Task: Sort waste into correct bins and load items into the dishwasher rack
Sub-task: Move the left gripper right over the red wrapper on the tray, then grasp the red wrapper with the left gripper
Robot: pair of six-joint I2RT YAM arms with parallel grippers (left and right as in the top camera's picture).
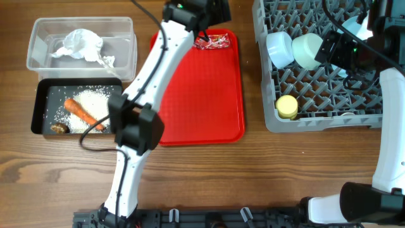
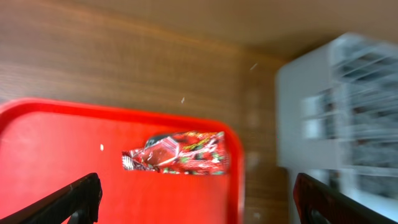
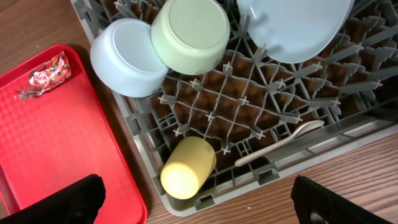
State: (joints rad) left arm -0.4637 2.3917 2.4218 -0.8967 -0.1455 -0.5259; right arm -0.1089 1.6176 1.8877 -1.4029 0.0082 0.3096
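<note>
Left gripper [image 2: 196, 186], jaws wide and empty, poised just short of the small red shiny snack wrapper [image 2: 177, 154], the only waste unsorted, at a corner of the flat red serving tray [image 2: 62, 137]. Crumpled white tissue [image 1: 79, 43] lies in the clear plastic tub [image 1: 31, 44]; grey lattice dishwasher rack [image 3: 249, 106] appears partly loaded. Right gripper [image 3: 196, 186] likewise spread, empty. Left-wrist view blurred; round pale blue plate [image 3: 292, 25] cropped in right-wrist view.

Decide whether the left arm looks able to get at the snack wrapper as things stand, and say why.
Probably yes: the left end effector hangs open just above the snack wrapper, which lies alone in a corner of the red tray, with nothing covering it.
</note>
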